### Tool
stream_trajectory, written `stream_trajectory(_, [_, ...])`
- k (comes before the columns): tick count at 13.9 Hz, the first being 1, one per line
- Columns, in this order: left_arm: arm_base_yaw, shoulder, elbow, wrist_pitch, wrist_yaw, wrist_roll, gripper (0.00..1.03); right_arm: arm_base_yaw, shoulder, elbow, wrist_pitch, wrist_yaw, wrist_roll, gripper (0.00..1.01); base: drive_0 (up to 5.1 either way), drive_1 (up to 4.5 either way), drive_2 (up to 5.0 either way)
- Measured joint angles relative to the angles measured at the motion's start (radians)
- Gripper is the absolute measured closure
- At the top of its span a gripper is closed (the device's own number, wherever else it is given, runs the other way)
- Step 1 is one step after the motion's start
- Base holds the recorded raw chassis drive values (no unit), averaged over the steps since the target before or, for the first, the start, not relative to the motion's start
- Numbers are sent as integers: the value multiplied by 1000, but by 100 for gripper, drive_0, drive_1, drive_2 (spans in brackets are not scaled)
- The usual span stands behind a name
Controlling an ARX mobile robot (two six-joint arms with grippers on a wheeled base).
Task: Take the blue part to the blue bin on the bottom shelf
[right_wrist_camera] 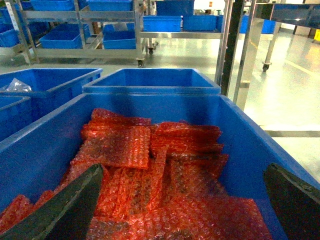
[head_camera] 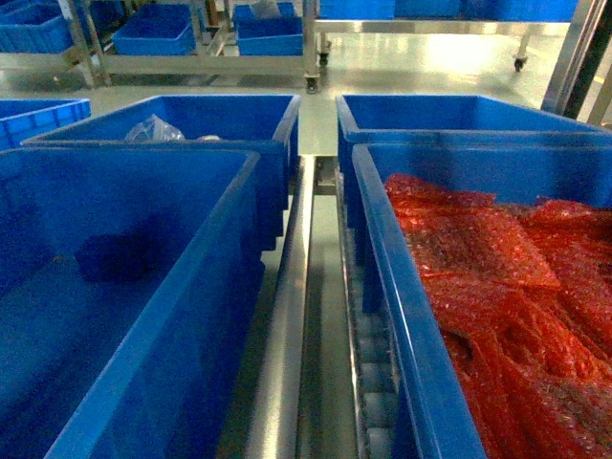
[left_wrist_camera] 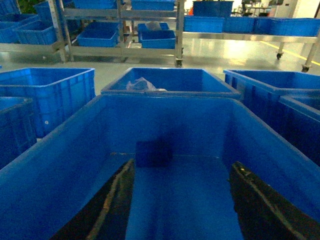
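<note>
My left fingers (left_wrist_camera: 180,210) are half open and hold nothing, poised over the mouth of the blue bin (left_wrist_camera: 75,150), so the dark blue part (left_wrist_camera: 154,153) lying on its floor against the far wall sits framed between them; I judge this the line-up for a reach down, since the walls are deep and the part is well below the rim. My right fingers (right_wrist_camera: 185,210) are likewise parted and empty, hanging over the neighbouring crate (right_wrist_camera: 260,145) of red packets (right_wrist_camera: 150,170), which I take as parking out of the way, as that crate is no business of this job. In the head view the two crates sit side by side on the bottom shelf, with a steel rail (head_camera: 287,325) and a roller track (head_camera: 368,382) running between them, so crates can slide along. Behind the bin another crate holds a clear plastic bag (head_camera: 153,129). I can read no label, brand or writing on any crate or packet.
</note>
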Motion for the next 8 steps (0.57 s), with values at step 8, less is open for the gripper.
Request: stream_trajectory(8, [0, 0, 0, 0, 0, 1, 5, 0, 0, 0, 0, 0, 0, 3, 0, 0, 0])
